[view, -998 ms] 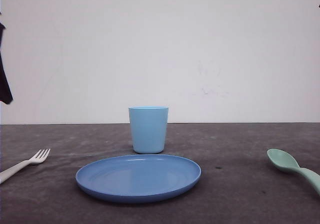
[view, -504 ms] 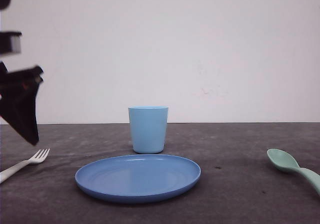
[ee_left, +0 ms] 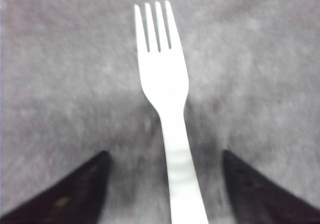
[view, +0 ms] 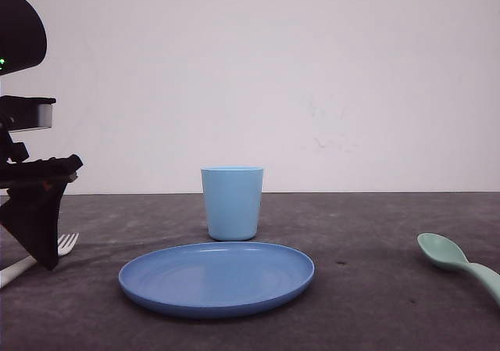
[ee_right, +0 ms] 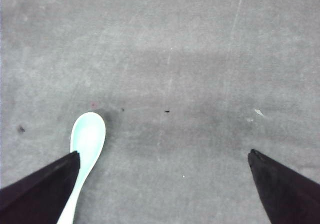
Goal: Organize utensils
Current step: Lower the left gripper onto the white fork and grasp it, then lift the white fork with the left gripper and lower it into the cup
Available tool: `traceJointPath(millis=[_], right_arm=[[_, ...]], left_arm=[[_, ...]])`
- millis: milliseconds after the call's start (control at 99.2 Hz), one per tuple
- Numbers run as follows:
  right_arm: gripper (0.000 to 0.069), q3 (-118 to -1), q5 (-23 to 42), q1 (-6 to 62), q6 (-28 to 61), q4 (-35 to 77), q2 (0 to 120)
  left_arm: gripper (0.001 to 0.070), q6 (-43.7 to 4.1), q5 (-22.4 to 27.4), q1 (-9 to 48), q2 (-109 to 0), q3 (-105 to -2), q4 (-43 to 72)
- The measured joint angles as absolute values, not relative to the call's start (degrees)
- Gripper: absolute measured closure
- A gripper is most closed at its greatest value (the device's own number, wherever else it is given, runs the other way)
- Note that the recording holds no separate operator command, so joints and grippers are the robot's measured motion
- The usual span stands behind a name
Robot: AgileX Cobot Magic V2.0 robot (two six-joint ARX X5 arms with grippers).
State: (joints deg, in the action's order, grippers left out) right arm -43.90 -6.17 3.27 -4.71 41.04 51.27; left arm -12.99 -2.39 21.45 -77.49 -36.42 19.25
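Far left of the plate (view: 216,279), the left gripper (ee_left: 165,184) hangs low over the white fork (ee_left: 164,92), its fingers (ee_left: 75,194) spread apart on either side of the handle and not touching it. The cup (view: 232,202) stands just behind the plate. Far right of the plate lies the mint spoon (view: 457,262); the right gripper (ee_right: 165,184) is also spread wide, the spoon beside one finger (ee_right: 40,186)
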Motion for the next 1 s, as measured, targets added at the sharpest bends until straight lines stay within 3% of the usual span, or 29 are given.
traceJointPath(millis=[464,806,998], right_arm=[[0.0011,-43.9,-6.2,3.3,-4.7,41.0,51.3],[0.0011,-43.9,-6.2,3.2,-4.7,41.0,51.3],[0.0011,-43.9,-6.2,3.2,-4.7,41.0,51.3]], left_arm=[[0.0622,-12.8,-4.7,22.7,-79.9,-37.2,17.0],[0.0647,-11.7,-3.6,23.0,-78.5,-38.1,18.9],[0.0647,-11.6,-1.6,24.2,-72.8,-44.4,16.1]])
